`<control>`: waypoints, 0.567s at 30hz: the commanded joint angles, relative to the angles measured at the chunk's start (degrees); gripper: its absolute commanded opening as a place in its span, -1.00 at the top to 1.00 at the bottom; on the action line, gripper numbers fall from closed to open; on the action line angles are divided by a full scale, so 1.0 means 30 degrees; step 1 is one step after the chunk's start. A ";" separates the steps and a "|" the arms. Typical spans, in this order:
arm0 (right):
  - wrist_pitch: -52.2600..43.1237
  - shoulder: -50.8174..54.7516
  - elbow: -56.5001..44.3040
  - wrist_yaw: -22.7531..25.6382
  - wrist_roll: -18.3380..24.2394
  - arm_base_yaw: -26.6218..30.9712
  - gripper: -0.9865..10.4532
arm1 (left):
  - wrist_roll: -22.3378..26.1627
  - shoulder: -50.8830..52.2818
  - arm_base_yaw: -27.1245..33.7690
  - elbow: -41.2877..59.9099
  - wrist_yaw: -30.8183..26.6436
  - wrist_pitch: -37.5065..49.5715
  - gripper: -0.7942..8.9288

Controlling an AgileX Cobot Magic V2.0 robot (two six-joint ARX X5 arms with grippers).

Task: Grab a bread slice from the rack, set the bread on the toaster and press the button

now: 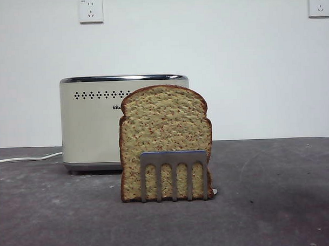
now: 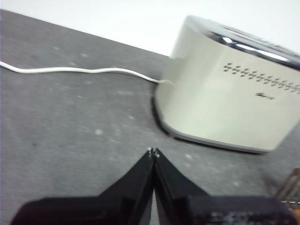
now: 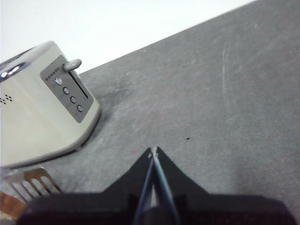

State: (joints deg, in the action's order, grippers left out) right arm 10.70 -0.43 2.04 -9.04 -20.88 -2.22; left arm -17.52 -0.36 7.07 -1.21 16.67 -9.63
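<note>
A tan speckled slice of bread [image 1: 164, 128] stands upright in the silver rack [image 1: 174, 174] at the middle of the table, its domed top well above the prongs. Behind it on the left stands the cream toaster [image 1: 91, 125], also seen as the toaster [image 2: 229, 93] in the left wrist view and the toaster [image 3: 37, 112] in the right wrist view. The button [image 3: 73, 64] sticks out from the top of the toaster's grey end panel. My left gripper [image 2: 153, 151] is shut and holds nothing, above the table near the toaster's cord end. My right gripper [image 3: 153, 150] is shut and holds nothing, over bare table beside the panel end. A corner of the rack [image 3: 35, 185] shows there.
A white power cord [image 2: 79, 70] runs from the toaster across the grey table [image 1: 275, 205] toward the left edge. Two wall sockets [image 1: 91, 10] sit high on the white wall behind. Neither arm shows in the front view.
</note>
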 commanded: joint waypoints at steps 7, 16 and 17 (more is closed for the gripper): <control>0.0233 -0.1894 0.3235 -0.0692 -0.0860 -0.0051 0.85 | -0.1807 -0.0029 0.0007 -0.3140 0.1515 -0.0984 0.85; 0.4036 -0.6207 0.9005 -0.3118 0.1778 -0.0073 0.85 | -0.0612 -0.2783 0.0007 -0.8036 0.4656 -0.3308 0.85; 0.4670 -0.6688 0.9792 -0.3592 0.2222 -0.0073 0.85 | -0.0153 -0.3293 0.0007 -0.8597 0.5217 -0.3738 0.85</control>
State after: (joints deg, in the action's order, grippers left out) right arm 24.03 -19.73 29.50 -18.87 -17.52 -2.28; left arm -20.84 -9.13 7.07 -25.87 30.61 -20.08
